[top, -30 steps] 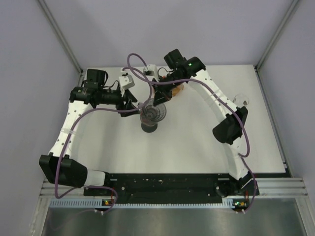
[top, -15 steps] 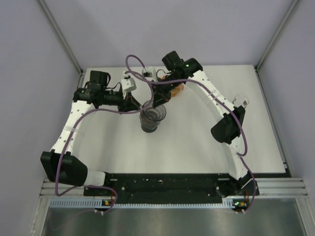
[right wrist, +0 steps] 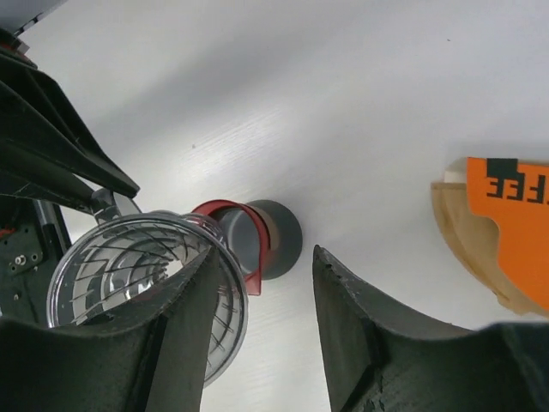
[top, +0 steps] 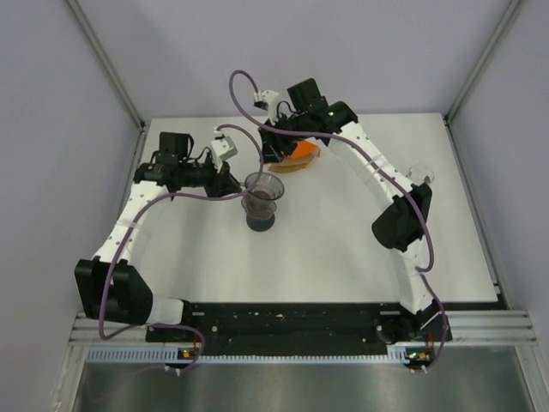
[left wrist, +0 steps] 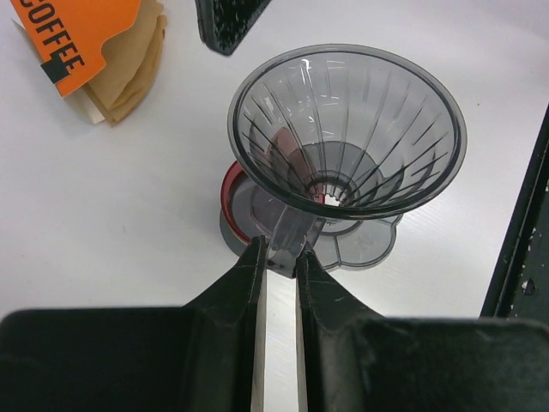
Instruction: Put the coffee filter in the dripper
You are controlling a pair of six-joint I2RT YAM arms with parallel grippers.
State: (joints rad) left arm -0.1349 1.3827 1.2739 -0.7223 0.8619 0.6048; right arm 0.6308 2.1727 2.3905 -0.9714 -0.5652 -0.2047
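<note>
On the table, centre: my left claw pinches the dripper by its handle; dripper empty. Right claw stands apart, holding nothing. Filters lie in the orange pack beyond. Judged: paper light, limp, easily creased; pinch one sheet's edge, gently.

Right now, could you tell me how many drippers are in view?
1: the clear dripper over a grey cup mid-table, its handle in the left gripper. A clear object at the right edge is too small to identify.
</note>
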